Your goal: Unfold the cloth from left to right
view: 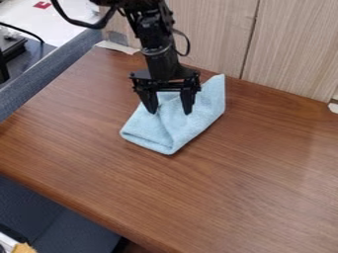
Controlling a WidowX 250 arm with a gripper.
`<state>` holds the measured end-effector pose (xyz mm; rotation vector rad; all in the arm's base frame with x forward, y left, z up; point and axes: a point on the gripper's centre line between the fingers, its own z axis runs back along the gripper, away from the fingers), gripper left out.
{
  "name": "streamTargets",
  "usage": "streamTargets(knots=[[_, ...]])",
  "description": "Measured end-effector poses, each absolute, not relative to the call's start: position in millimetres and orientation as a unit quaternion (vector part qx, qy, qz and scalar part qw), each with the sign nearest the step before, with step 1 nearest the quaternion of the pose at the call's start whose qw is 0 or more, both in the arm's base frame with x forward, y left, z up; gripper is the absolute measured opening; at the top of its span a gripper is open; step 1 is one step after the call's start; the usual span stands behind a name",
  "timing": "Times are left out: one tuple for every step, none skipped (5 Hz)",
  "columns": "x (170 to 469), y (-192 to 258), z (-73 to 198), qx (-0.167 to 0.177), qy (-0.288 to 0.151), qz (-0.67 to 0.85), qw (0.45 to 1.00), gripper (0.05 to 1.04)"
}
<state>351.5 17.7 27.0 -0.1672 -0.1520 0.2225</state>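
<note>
Table: brown wood-grain top [264, 183], set against a pale panel wall [218, 29]; in the camera view, a grey padded edge [49, 74] runs along the left.
Cloth: light blue [204, 106], folded into a slanted, narrow shape on the table, below the wall; one corner points toward the panels, the opposite end toward the table's front.
Crease: runs down the lower half of the cloth, between the left flap and the right part; the exact layer order cannot be told.
Pick point: best judged to be the upper layer at the cloth's middle, under the gripper. Pinch that layer only; a deep bite would probably drag the whole bundle.
Lift: raise just enough to part the layers; the lower layer should remain flat on the table.
Carry: draw the held layer over toward the right in a low, even arc, then lower and release once the layer lies flat. Fast travel may let the soft fabric bunch or fold under.
Gripper: hangs over the upper-middle part of the cloth [172, 112], pointing down.
Fingers: spread well apart, one at each side, with blue fabric visible between them.
Hold: nothing is seen clamped; whether the tips touch the cloth cannot be told.
</note>
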Motion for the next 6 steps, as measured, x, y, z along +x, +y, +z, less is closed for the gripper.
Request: streamTargets(knots=[[350,16,22,-0.075,-0.067,0.114,0.988,0.668],[350,17,22,-0.072,-0.068,0.116,0.988,0.364],[346,18,20,-0.066,-0.062,0.123,0.988,0.154],[347,19,44,-0.06,-0.093,0.138,0.984,0.068],[343,-7,45,-0.063,-0.093,0.104,0.988,0.062],[342,-28,51,-0.069,-0.105,0.075,0.989,0.062]])
